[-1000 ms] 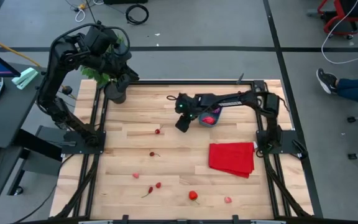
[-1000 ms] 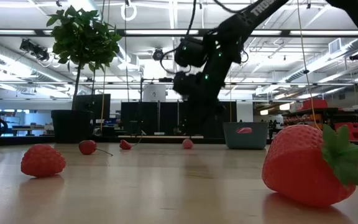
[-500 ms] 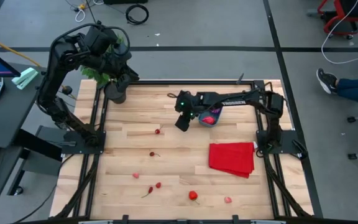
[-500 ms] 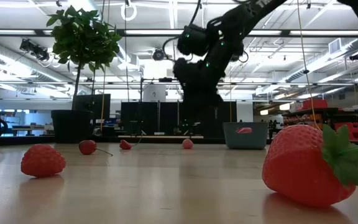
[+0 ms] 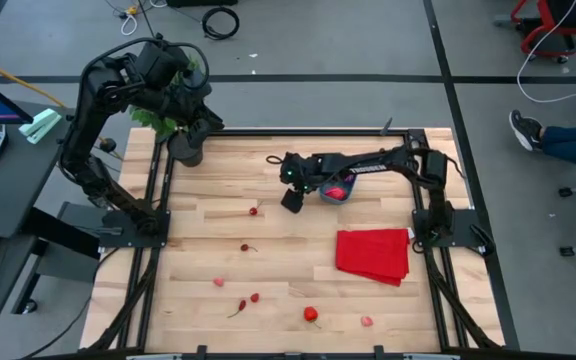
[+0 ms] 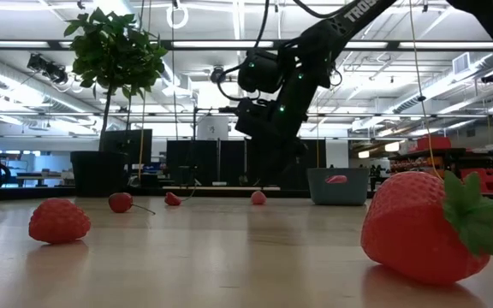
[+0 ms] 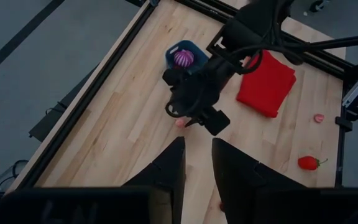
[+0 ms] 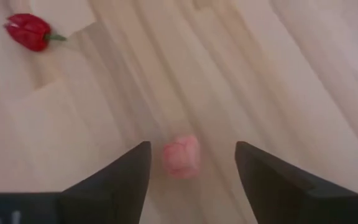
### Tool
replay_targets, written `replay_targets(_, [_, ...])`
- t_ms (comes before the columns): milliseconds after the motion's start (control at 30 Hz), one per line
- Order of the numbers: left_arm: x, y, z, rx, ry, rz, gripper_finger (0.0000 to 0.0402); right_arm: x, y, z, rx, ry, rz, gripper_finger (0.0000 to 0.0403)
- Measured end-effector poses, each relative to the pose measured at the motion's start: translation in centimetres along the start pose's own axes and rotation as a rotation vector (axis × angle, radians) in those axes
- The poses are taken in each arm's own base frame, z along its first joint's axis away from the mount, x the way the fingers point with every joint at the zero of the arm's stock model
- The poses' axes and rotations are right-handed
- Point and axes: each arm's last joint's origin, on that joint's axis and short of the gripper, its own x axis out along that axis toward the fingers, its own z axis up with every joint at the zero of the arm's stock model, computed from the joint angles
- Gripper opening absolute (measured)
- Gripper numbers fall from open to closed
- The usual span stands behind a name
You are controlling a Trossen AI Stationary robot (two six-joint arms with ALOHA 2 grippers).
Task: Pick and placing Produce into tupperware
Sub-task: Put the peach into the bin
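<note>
From where I sit, the right claw point(image 5: 292, 199) hangs over the middle of the worktop point(image 5: 218, 240), just beside the blue tupperware point(image 5: 339, 189), with its fingers point(image 8: 120, 180) spread wide and empty. Straight below it, between those fingers, lies a small pink piece of produce point(image 8: 181, 156) on the bare wood, not touched by either finger; a red pepper-like piece point(image 8: 30, 31) lies further off in the right wrist view. The tupperware already holds the spiky purple piece point(image 7: 183, 58) and something red beside it, and the right arm reaches across just beside the tub, hiding part of its rim from above. The red cloth point(image 5: 373, 255) lies flat near the right arm's base, well apart from the tub. More produce is scattered toward the near edge: a cherry point(image 5: 254, 211), another small red one point(image 5: 245, 248), a strawberry point(image 5: 311, 314) and a pink piece point(image 5: 367, 321). In the low view the big strawberry point(image 6: 426, 227) fills the foreground. The left claw point(image 5: 200, 125) waits high at the far left corner, next to the dark plant pot point(image 5: 186, 150); its fingers point(image 7: 163, 171) stand narrowly apart, holding nothing.
</note>
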Motion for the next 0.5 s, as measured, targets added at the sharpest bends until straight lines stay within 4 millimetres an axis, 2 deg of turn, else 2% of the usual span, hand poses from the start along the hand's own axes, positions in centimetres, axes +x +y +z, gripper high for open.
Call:
replay_targets(267, [0.0, 0.0, 0.0, 0.0, 0.0, 0.0, 0.0078, 0.1, 0.0, 0.0, 0.012, 0.006, 0.012, 0.0225])
replay_targets(500, [0.0, 0.0, 0.0, 0.0, 0.001, -0.001, 0.0087, 1.9, 0.6, -0.9, -0.007, 0.044, -0.012, 0.0224])
